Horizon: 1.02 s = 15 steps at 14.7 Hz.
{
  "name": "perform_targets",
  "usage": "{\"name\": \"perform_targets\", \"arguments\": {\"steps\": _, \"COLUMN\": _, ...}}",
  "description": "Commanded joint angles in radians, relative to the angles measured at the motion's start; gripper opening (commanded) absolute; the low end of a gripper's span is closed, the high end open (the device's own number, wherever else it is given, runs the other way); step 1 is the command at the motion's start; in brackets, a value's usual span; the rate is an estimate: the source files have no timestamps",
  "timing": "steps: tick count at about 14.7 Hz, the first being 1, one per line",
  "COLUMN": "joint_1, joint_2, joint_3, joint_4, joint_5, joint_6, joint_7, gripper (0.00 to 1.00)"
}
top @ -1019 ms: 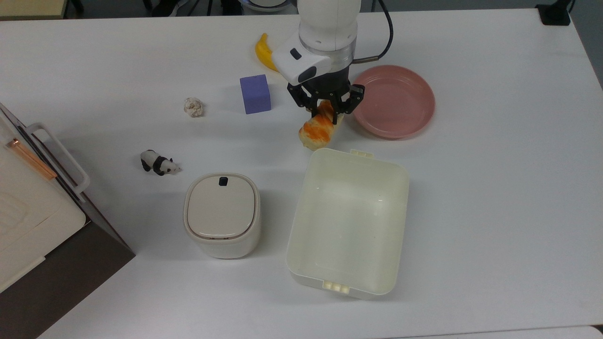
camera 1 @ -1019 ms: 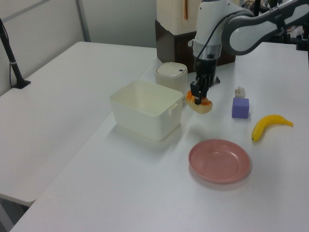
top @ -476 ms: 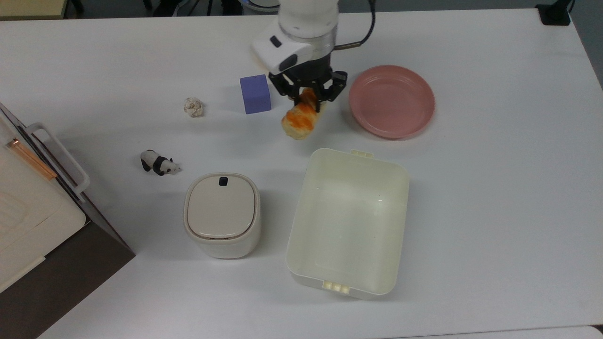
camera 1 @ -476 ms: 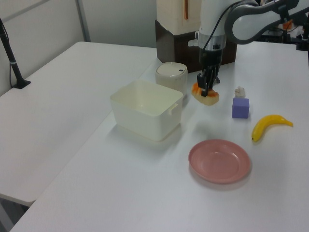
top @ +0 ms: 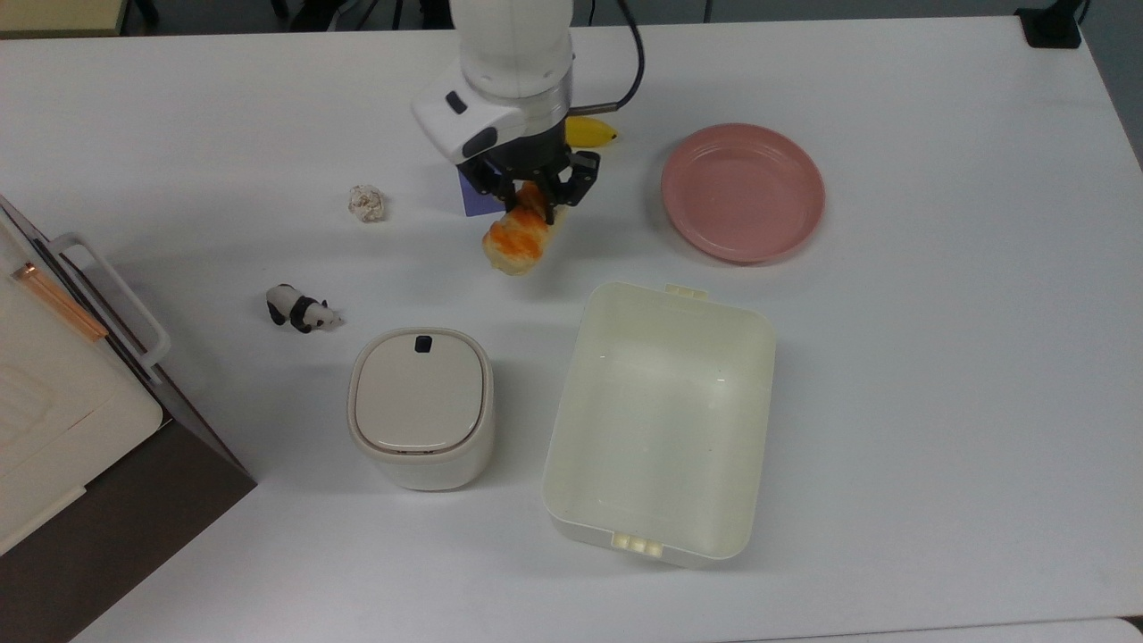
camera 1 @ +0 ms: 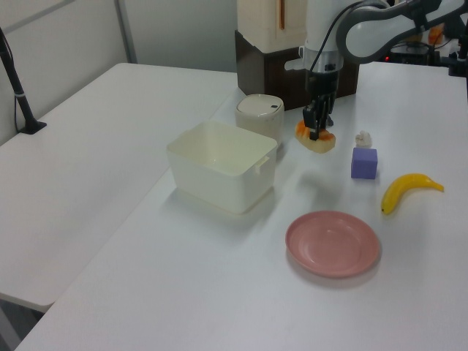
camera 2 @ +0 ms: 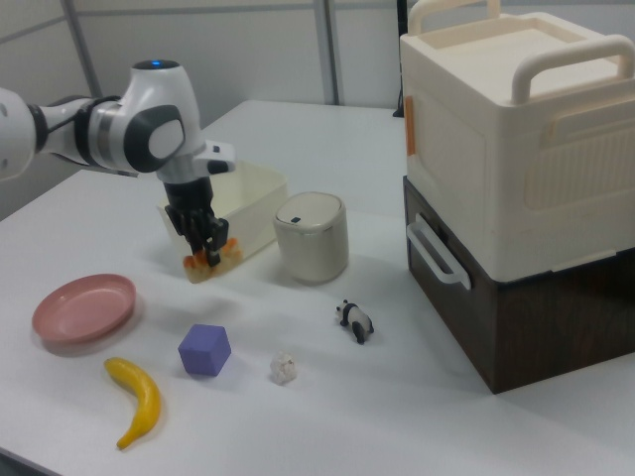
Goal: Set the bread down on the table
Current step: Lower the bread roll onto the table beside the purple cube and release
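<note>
Table (top: 938, 375): white, smooth, flat, matte; carries everything below.
Stacked boxes (camera 2: 516, 169): cream ribbed case with moulded handles over a dark brown cabinet, at the top view's 8 o'clock edge.
Tub (top: 661, 420): cream plastic, rectangular, rounded corners, glossy inside; no contents visible; at 5 o'clock from the bread in the top view.
Lidded bin (top: 420, 406): cream, rounded-square, small dark button on the lid.
Plate (top: 743, 192): round, pink, shallow raised rim; at 3 o'clock from the bread in the top view.
Banana (camera 2: 137, 399): yellow, curved, smooth.
Gripper (top: 533, 198): black fingers pinching the bread's upper end, beneath a white wrist.
Bread (top: 516, 239): oblong, pale golden, orange glazed patches, tilted; held low above the table, between bin and cube in the left view.
Cube (camera 2: 204, 349): purple, matte, sharp-edged.
Panda figurine (top: 302, 309): black and white.
Paper ball (top: 366, 203): crumpled, off-white.
Writing: none readable.
</note>
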<state>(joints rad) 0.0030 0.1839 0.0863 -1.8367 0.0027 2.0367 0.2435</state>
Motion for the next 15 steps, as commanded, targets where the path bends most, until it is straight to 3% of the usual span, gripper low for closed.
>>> {"name": "perform_targets", "arguments": {"steps": 1, "joint_1": -0.023, "joint_2": 0.023, "joint_3": -0.003, "joint_4": 0.005, "joint_5": 0.000, "joint_6": -0.015, "joint_7": -0.033, "gripper": 0.41}}
{"name": "perform_targets", "arguments": {"steps": 4, "joint_1": -0.037, "joint_2": 0.035, "joint_3": -0.003, "joint_4": 0.005, "joint_5": 0.000, "joint_6": -0.001, "joint_7": -0.041, "gripper": 0.45}}
{"name": "perform_targets", "arguments": {"steps": 9, "joint_1": -0.044, "joint_2": 0.037, "joint_3": -0.003, "joint_4": 0.022, "joint_5": 0.000, "joint_6": 0.000, "joint_7": -0.041, "gripper": 0.73}}
{"name": "perform_targets", "arguments": {"steps": 11, "joint_1": -0.047, "joint_2": 0.037, "joint_3": -0.003, "joint_4": 0.027, "joint_5": 0.000, "joint_6": 0.000, "joint_7": -0.041, "gripper": 0.78}}
{"name": "perform_targets", "arguments": {"steps": 13, "joint_1": -0.051, "joint_2": 0.037, "joint_3": -0.003, "joint_4": 0.028, "joint_5": 0.000, "joint_6": 0.000, "joint_7": -0.041, "gripper": 0.89}}
{"name": "perform_targets", "arguments": {"steps": 15, "joint_1": -0.057, "joint_2": 0.035, "joint_3": -0.003, "joint_4": 0.048, "joint_5": 0.000, "joint_6": -0.001, "joint_7": -0.038, "gripper": 0.91}}
